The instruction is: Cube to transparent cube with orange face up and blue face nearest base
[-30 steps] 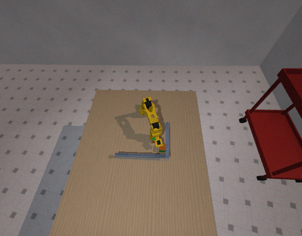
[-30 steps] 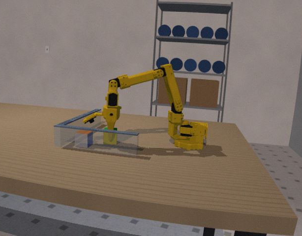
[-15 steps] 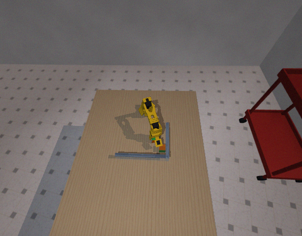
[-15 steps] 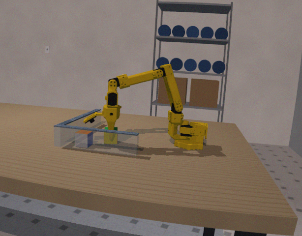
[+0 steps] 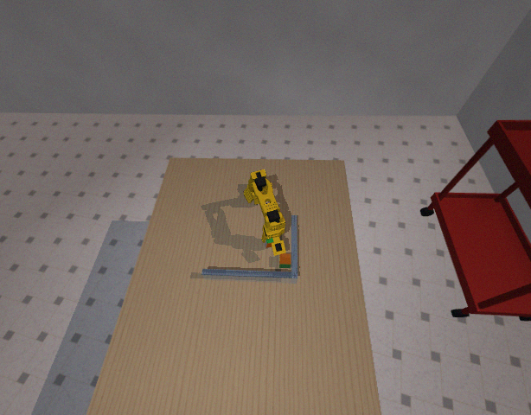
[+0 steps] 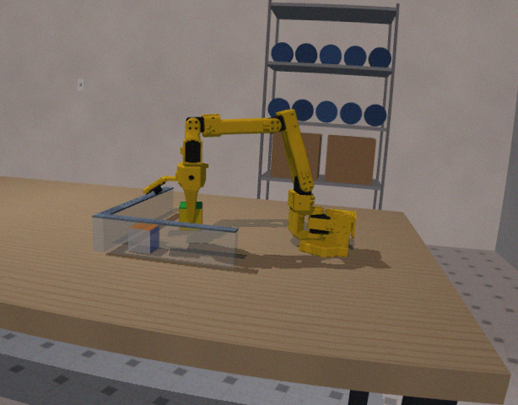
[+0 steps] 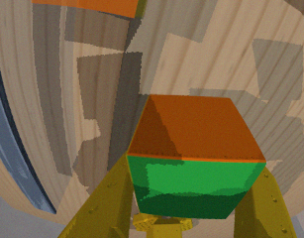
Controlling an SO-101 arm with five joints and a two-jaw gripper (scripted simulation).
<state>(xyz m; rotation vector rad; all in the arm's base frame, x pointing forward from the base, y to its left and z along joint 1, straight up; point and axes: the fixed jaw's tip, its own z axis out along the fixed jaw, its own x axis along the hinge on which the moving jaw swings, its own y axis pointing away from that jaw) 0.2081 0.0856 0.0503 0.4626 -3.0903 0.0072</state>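
The solid cube point(image 5: 269, 240) point(image 6: 183, 218) point(image 7: 191, 178) is held a little above the table, with its green face up, its orange face away from the base and a yellow face toward the exterior camera. My gripper point(image 5: 271, 242) point(image 6: 191, 220) point(image 7: 196, 166) points down and is shut on it, one finger on each side. The transparent cube point(image 5: 285, 258) point(image 6: 137, 240) point(image 7: 87, 6) stands on the table farther from the base, near the walls' corner, orange face up and blue face toward the base. The held cube's blue face is hidden.
Two low see-through walls with blue top edges meet in a corner just beyond the transparent cube. The side wall point(image 5: 294, 241) point(image 6: 185, 225) point(image 7: 23, 164) runs back toward the base. The far wall point(image 5: 243, 272) point(image 6: 135, 202) runs across the table.
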